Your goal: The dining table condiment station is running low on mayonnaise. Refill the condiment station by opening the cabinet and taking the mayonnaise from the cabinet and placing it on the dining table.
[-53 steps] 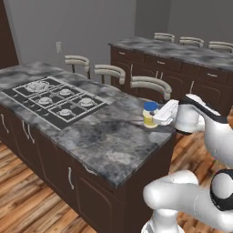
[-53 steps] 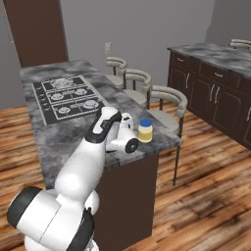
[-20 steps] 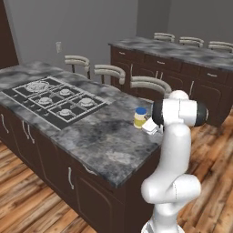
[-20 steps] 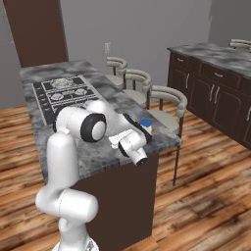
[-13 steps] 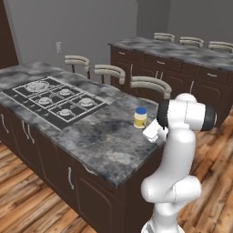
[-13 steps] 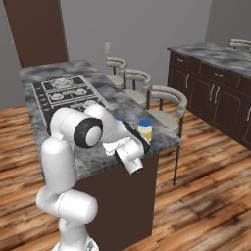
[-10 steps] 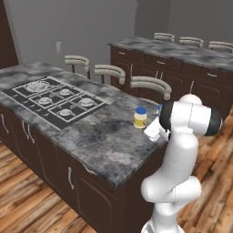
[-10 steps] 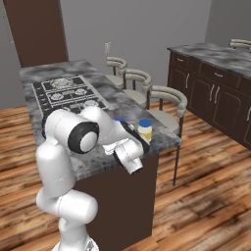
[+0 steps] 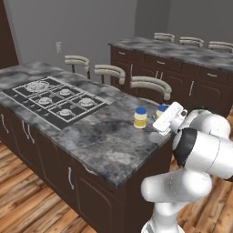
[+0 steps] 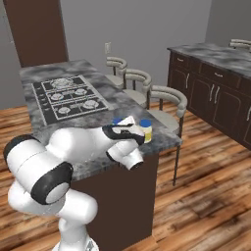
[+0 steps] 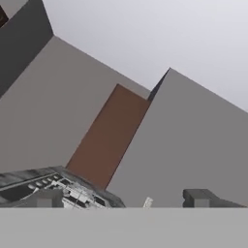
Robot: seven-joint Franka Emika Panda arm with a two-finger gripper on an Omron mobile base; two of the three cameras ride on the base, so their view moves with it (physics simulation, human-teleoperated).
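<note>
Two cream-yellow mayonnaise jars with blue lids stand upright near the close end of the dining table (image 9: 98, 139) (image 10: 98, 159). One jar (image 9: 140, 117) shows in full in the left base view and peeks out behind my hand (image 10: 117, 121) in the right base view. The other jar (image 10: 145, 130) stands nearer the stools, half hidden by my hand (image 9: 161, 110). My gripper (image 9: 164, 119) (image 10: 128, 128) (image 11: 121, 198) hovers just in front of the jars, tilted upward, open, with nothing between its fingertips (image 11: 46, 198). The cabinet is out of view.
A gas hob (image 9: 52, 100) (image 10: 68, 98) is set into the table's far half. Three stools (image 9: 150, 86) (image 10: 166, 98) line its far long side. A second dark counter (image 9: 182, 59) (image 10: 215, 73) stands beyond, across wooden floor.
My jaws have gone from shut to wide apart. The hand has drawn back from the jars and tipped upward while the arm folded lower. One jar has moved left, away from the other.
</note>
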